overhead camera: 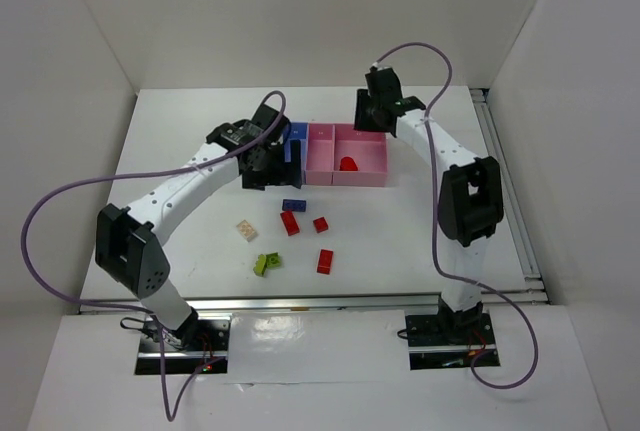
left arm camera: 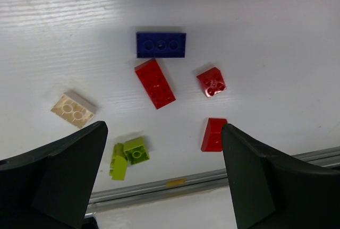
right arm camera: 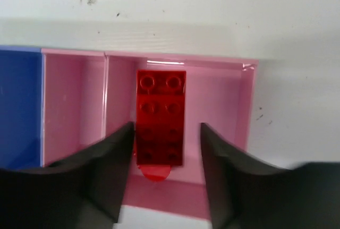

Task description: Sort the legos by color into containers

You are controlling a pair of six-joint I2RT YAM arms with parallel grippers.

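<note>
My right gripper (overhead camera: pixel 372 116) hangs open over the wider pink tray (overhead camera: pixel 372 178). In the right wrist view a long red lego (right arm camera: pixel 161 112) is in the air above that tray (right arm camera: pixel 247 107), just let go, between my spread fingers (right arm camera: pixel 167 129), with a gap on its right side. My left gripper (overhead camera: pixel 258 173) is open and empty at the trays' left end, above the table. Its wrist view (left arm camera: pixel 164 129) shows the loose legos: dark blue (left arm camera: pixel 161 44), long red (left arm camera: pixel 154 83), two small red (left arm camera: pixel 211 82) (left arm camera: pixel 213 134), beige (left arm camera: pixel 73 109) and lime green (left arm camera: pixel 127 156).
The narrow pink tray (overhead camera: pixel 319 166) lies between the periwinkle tray (overhead camera: pixel 297 135) and the wider pink one; my left wrist hides the row's left end. Loose legos lie mid-table around (overhead camera: pixel 290 222). A metal rail (overhead camera: pixel 330 301) runs along the table's near edge.
</note>
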